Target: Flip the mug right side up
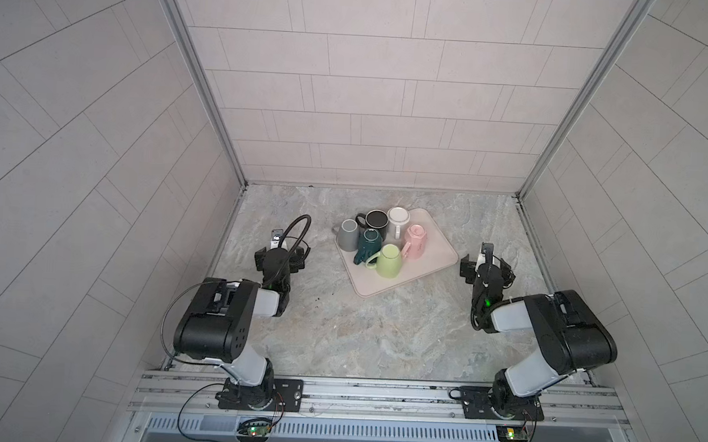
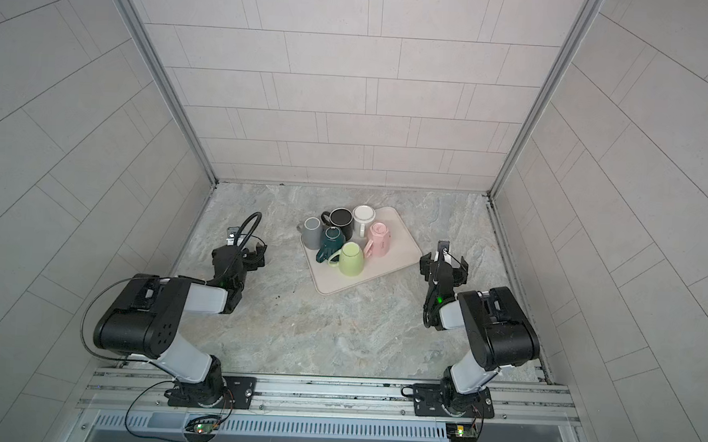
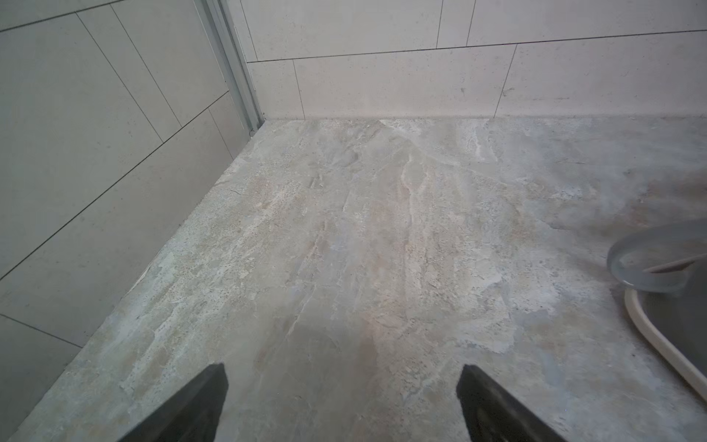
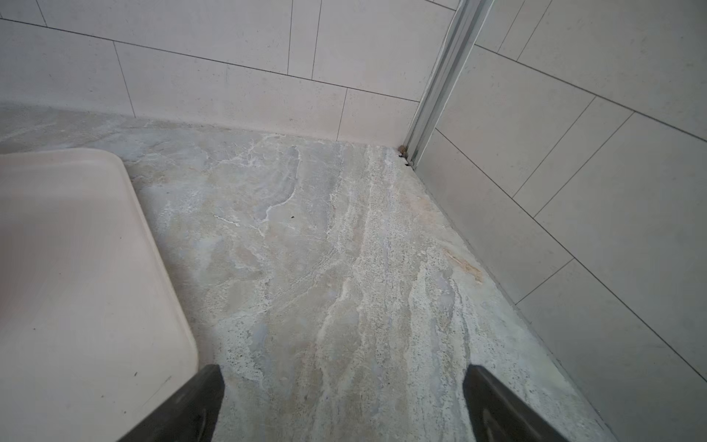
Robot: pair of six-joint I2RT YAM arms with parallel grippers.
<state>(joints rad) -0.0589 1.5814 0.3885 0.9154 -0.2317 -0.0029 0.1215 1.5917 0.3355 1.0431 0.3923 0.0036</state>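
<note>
Mugs crowd the far left part of a pale tray (image 1: 424, 271) in the middle of the worktop (image 1: 358, 338), six of them packed close, and the task does not say which one is meant. The grey mug (image 1: 348, 234), the light green mug (image 1: 389, 261) and the pink mug (image 1: 415, 242) seem to stand mouth down, long axis upright. The black mug (image 1: 376, 220) and the white mug (image 1: 398, 217) show open mouths, and the dark green mug (image 1: 370, 241) is too unclear to judge. The grey mug sits at the tray's left edge with its handle out over the rim, so the left gripper (image 1: 280, 253) is the nearer one for it. The pink mug lies nearer the right gripper (image 1: 486, 264), with bare tray between them. Both grippers are spread wide and hold nothing, each just off its own side of the tray. Both aim at the far wall rather than at the mugs, so either one would likely have to swing inward to reach a mug.
</note>
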